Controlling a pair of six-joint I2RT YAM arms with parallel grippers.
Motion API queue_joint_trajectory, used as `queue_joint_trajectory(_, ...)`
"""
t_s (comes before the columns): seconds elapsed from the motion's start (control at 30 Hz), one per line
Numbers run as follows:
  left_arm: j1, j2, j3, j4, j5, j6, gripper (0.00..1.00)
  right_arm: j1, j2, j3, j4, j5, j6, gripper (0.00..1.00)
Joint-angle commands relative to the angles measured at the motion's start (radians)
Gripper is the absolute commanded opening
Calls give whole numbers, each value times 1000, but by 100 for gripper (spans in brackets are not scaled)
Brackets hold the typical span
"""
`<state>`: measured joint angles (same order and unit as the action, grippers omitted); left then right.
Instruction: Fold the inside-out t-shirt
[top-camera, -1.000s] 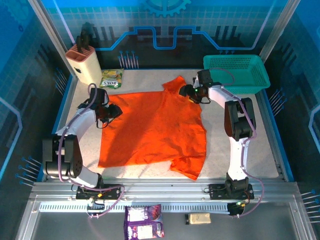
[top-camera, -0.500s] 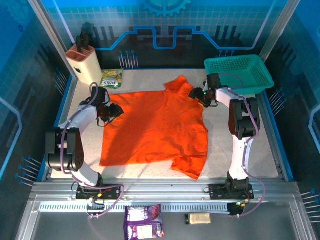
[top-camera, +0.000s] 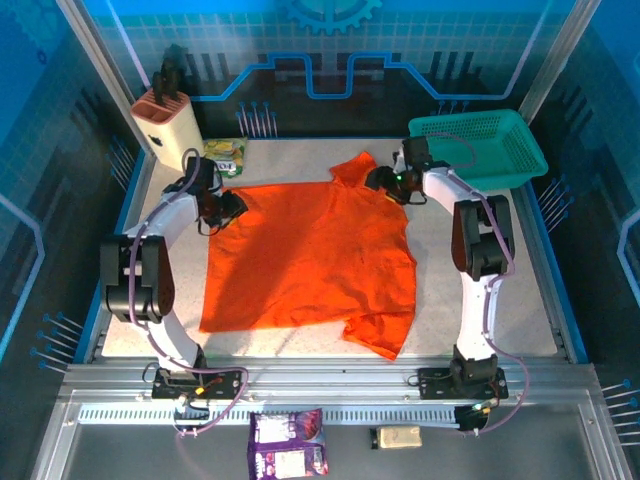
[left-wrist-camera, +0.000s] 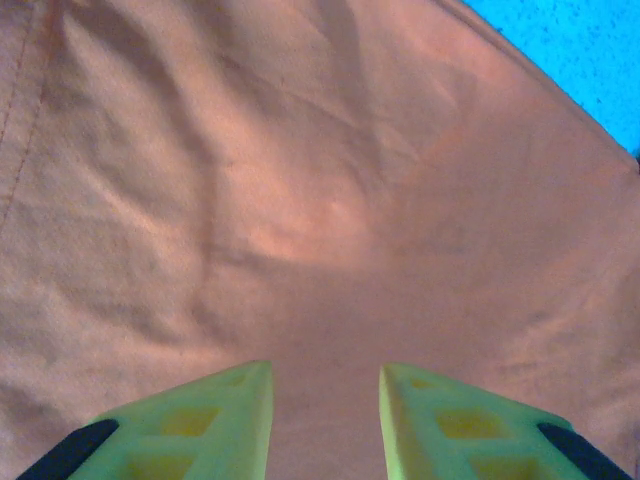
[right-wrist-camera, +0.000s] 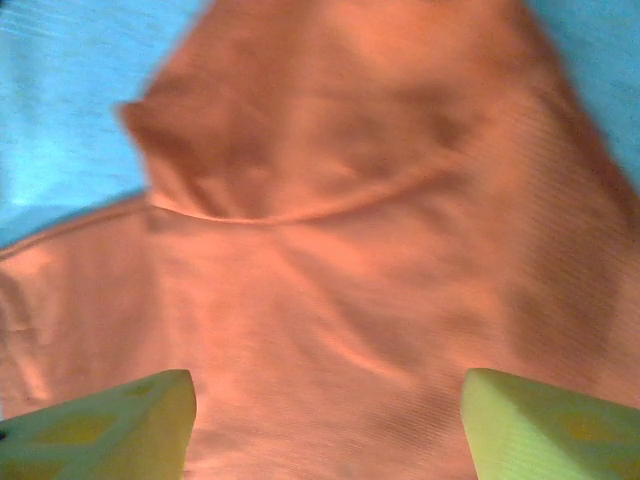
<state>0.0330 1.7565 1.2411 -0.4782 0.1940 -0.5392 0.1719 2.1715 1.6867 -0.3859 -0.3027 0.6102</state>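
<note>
The inside-out t-shirt (top-camera: 310, 250) is bright orange and lies spread flat on the speckled table, with one sleeve pointing toward the far edge and another at the near right. My left gripper (top-camera: 228, 208) hovers over the shirt's far left corner. In the left wrist view its green fingers (left-wrist-camera: 235, 405) stand a little apart above wrinkled cloth (left-wrist-camera: 300, 200), with nothing pinched between them. My right gripper (top-camera: 380, 182) is over the base of the far sleeve. Its jaws (right-wrist-camera: 328, 385) are wide open above the cloth (right-wrist-camera: 350, 250), where a folded seam crosses the view.
A teal mesh basket (top-camera: 480, 145) stands at the far right, close to the right arm. A white knife block (top-camera: 168, 125) and a green packet (top-camera: 225, 155) sit at the far left. A purple packet (top-camera: 288, 445) and a small yellowish item (top-camera: 397, 436) lie in front of the front rail.
The left gripper has crept toward the far edge along the shirt's left side. The right gripper swung right toward the basket, then came back left over the far sleeve.
</note>
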Motion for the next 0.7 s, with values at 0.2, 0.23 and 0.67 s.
queue_joint_trajectory(0.2,14,140,132,-66,-79,42,31,34,149,179,-50,-41,10,70)
queue_joint_trajectory(0.23,17,156,140,-65,-70,40,31,31,174,182,-45,-46,19,70)
queue_joint_trajectory(0.67,34,398,292,-1,5,7,26,-32,276,238,-72,-11,71,70)
